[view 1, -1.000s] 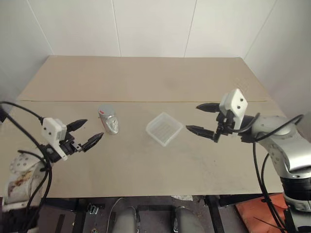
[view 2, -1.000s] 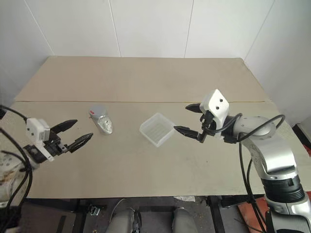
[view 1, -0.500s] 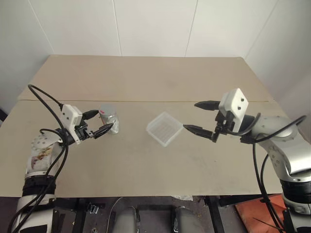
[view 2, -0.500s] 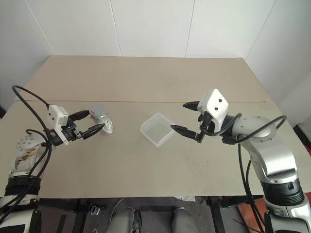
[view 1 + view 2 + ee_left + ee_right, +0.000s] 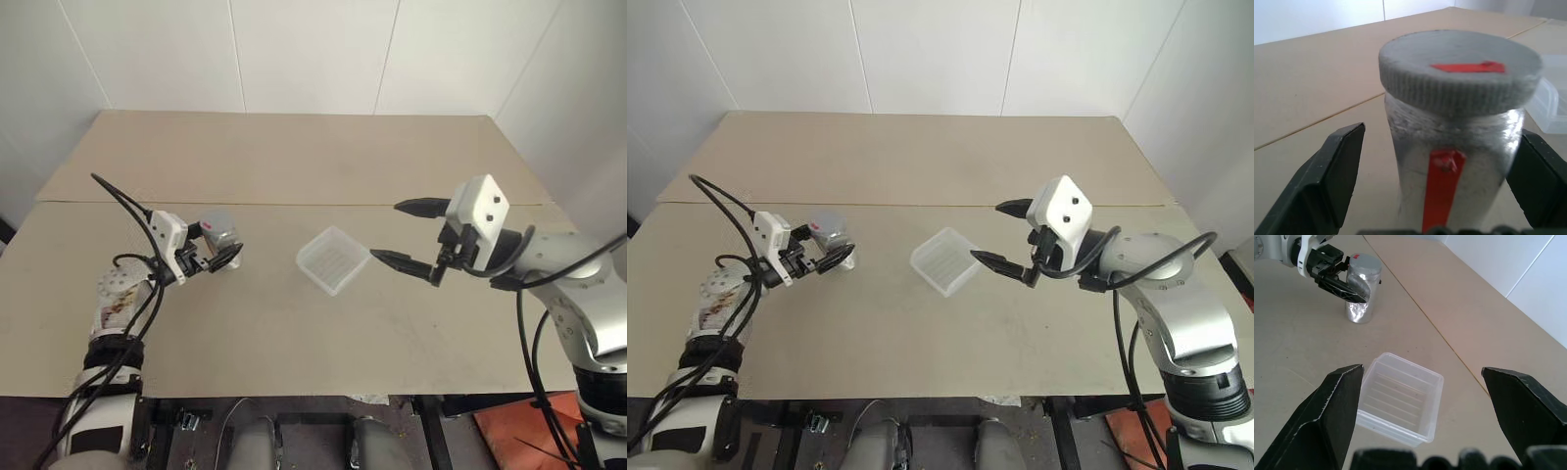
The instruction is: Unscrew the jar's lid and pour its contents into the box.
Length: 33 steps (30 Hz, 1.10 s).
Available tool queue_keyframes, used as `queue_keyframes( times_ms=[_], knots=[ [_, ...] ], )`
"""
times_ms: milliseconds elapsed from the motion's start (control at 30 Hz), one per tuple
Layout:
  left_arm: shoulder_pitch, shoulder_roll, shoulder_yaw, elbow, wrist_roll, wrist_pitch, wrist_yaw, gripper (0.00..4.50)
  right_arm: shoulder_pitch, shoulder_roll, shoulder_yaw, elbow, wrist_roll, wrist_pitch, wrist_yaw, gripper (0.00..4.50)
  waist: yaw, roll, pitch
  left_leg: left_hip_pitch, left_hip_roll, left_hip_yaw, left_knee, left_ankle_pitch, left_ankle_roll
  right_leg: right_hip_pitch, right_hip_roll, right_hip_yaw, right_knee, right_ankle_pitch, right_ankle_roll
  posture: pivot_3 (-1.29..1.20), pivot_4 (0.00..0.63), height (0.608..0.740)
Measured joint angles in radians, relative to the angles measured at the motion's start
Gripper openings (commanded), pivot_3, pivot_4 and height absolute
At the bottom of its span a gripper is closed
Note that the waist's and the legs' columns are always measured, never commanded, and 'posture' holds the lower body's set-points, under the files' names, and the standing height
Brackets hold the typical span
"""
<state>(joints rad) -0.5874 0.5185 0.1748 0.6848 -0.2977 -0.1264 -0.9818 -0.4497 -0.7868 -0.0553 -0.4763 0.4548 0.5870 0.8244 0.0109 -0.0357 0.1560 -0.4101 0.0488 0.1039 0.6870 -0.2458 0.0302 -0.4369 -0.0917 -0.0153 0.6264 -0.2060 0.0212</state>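
While the jar (image 5: 221, 241), lid (image 5: 1459, 68) on, stands at centre-left between the left gripper's (image 5: 221, 252) spread fingers, the right gripper (image 5: 409, 235) hovers open beside the central box (image 5: 333, 259).

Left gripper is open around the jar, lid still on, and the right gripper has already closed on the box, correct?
Not quite. The right gripper is open and holds nothing; in the right wrist view its fingers stand wide apart, clear of the box. The left gripper is open around the jar, lid on.
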Motion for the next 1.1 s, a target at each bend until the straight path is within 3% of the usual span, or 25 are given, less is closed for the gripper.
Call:
queue_keyframes(
  times_ms=[100, 167, 400, 533, 700, 900, 1100],
  knots=[
    [-0.026, -0.022, 0.0, 0.049, 0.005, -0.035, 0.008, 4.48, 0.0, 0.0, 0.0, -0.011, 0.0, 0.009, -0.001, 4.5, 0.0, 0.0, 0.0, 0.0, 0.0, 0.0, 0.0, 0.0, 0.0, 0.0, 0.0, 0.0, 0.0, 0.0, 0.0, 0.0, 0.15, 0.74],
    [-0.047, -0.037, 0.0, 0.082, 0.009, -0.062, 0.012, 4.09, 0.0, 0.0, 0.0, -0.016, 0.0, 0.01, -0.003, 4.5, 0.0, 0.0, 0.0, 0.0, 0.0, 0.0, 0.0, 0.0, 0.0, 0.0, 0.0, 0.0, 0.0, 0.0, 0.0, 0.0, 0.15, 0.74],
    [-0.063, -0.051, 0.001, 0.125, 0.021, -0.114, 0.007, 1.93, -0.001, 0.002, 0.0, -0.042, 0.001, 0.015, -0.03, 4.5, -0.002, 0.0, 0.0, 0.0, 0.0, 0.0, 0.0, 0.0, 0.0, 0.0, 0.0, 0.0, 0.0, 0.0, 0.0, 0.0, 0.15, 0.74],
    [-0.047, -0.044, 0.0, 0.094, 0.021, -0.106, -0.016, 1.93, -0.006, 0.022, 0.005, -0.046, 0.001, 0.016, -0.043, 4.5, -0.003, 0.0, 0.0, 0.0, 0.0, 0.0, 0.0, 0.0, 0.0, 0.0, 0.0, 0.0, 0.0, 0.0, 0.0, 0.0, 0.15, 0.74],
    [0.014, 0.01, -0.02, -0.116, -0.011, 0.047, -0.089, 1.93, -0.055, 0.083, 0.054, -0.04, 0.001, 0.018, -0.047, 4.5, -0.012, 0.0, 0.0, -0.001, 0.001, -0.001, 0.0, 0.0, 0.0, -0.001, 0.0, 0.0, 0.001, 0.0, 0.0, 0.0, 0.15, 0.74],
    [0.03, 0.148, -0.047, -0.489, -0.156, 0.367, -0.224, 1.93, -0.224, 0.208, 0.099, -0.001, 0.083, 0.091, -0.052, 4.5, -0.023, 0.0, 0.0, -0.001, 0.001, -0.007, 0.0, 0.0, -0.001, -0.001, 0.0, 0.001, 0.002, 0.0, 0.0, 0.0, 0.15, 0.74],
    [-0.038, 0.159, -0.103, -0.551, -0.241, 0.48, -0.359, 1.93, -0.403, 0.326, 0.154, 0.069, 0.177, 0.258, -0.094, 4.5, -0.021, 0.0, 0.0, -0.001, 0.0, -0.005, 0.001, 0.001, -0.001, -0.001, 0.001, 0.0, 0.003, 0.0, 0.0, 0.0, 0.15, 0.74]
  ],
)
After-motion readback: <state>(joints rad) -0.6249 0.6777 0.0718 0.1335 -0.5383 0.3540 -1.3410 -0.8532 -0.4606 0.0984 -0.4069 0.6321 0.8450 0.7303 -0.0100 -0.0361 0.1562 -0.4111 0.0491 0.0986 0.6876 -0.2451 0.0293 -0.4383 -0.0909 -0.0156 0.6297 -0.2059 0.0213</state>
